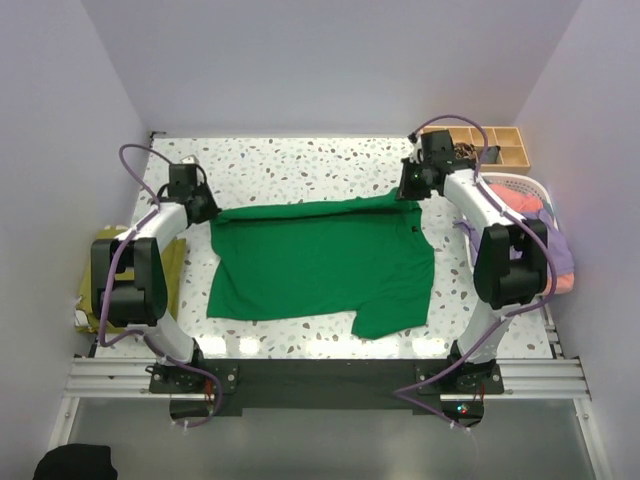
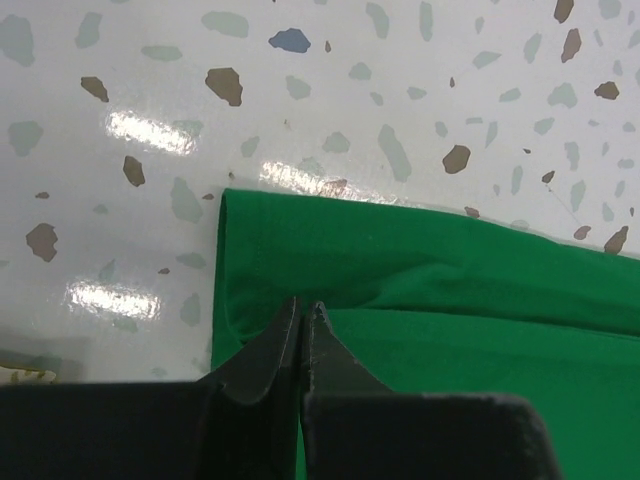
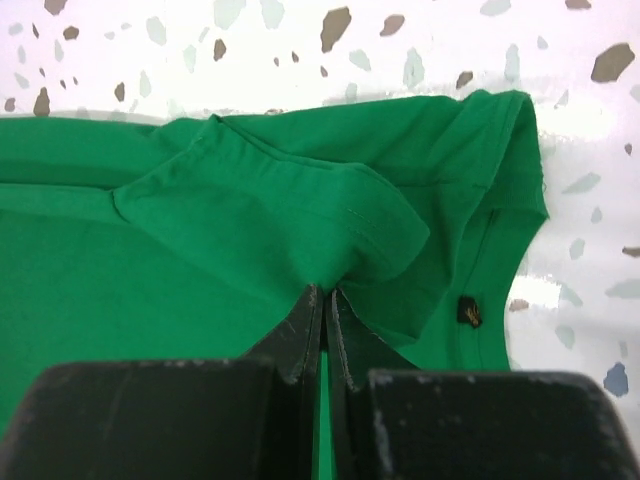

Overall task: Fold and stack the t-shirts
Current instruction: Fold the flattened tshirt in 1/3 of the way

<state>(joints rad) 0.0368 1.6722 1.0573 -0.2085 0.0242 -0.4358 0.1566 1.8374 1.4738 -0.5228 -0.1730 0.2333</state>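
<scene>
Left fingers, right fingers clamped on green t-shirt; basket beside right arm.

White link shells and black joint housings on left arm and right arm; lavender cable loops along each. Black base plates on aluminium rail. Matte black, tapered, scuffed fingers on left gripper and right gripper.

Olive-yellow t-shirt mostly behind the left arm; white basket partly behind the right arm.

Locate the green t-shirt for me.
Top view: the green t-shirt lies spread mid-table between the arms, its far edge pinched at either end by the left gripper and right gripper.
</scene>
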